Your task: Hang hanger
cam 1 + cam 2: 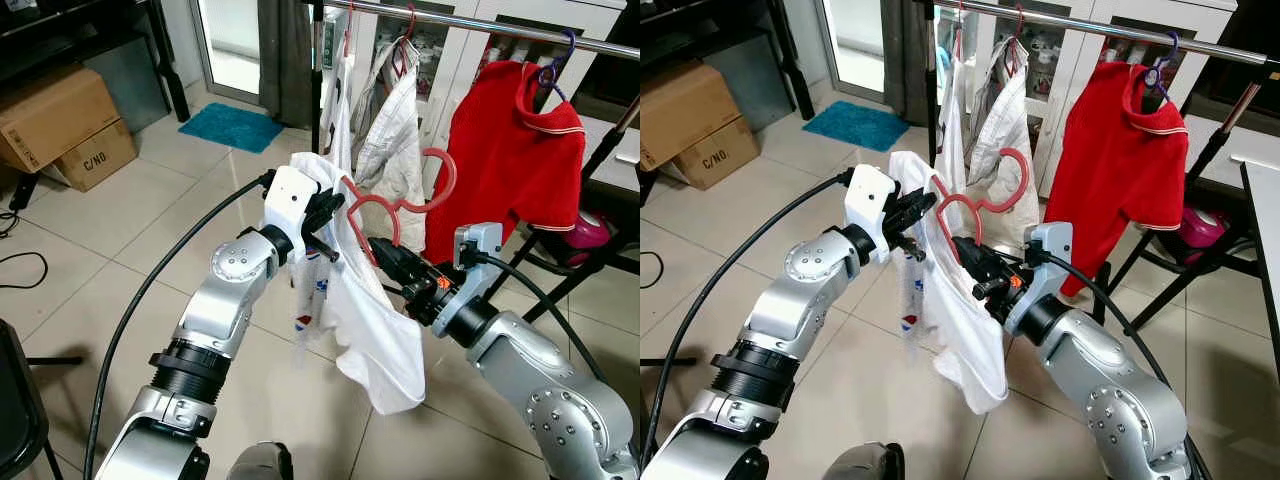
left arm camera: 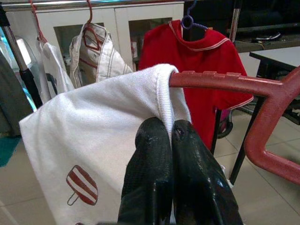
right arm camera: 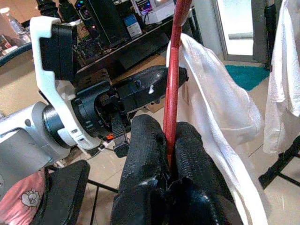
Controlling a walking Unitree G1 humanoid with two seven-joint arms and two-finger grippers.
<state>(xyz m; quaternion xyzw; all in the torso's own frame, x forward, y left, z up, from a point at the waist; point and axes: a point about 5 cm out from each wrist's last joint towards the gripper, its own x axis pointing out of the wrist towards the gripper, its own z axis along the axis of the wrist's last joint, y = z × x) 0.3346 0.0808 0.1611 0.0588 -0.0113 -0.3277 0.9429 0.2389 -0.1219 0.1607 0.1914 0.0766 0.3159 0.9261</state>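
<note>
My left gripper (image 1: 322, 212) pinches the white cotton shirt's (image 1: 375, 320) collar at the red plastic hanger's (image 1: 395, 205) left shoulder; my right gripper (image 1: 385, 255) clamps its lower bar, below the silver metal rail (image 1: 480, 22). Risks: shirt sliding off on lift, hook missing the rail.

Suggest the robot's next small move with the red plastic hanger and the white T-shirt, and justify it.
Probably work the hanger's other arm into the shirt's collar before lifting toward the metal rail. The right gripper pinches the red plastic hanger, the left gripper pinches the white T-shirt collar over one hanger arm, and the hook hangs well below the rail.
</note>
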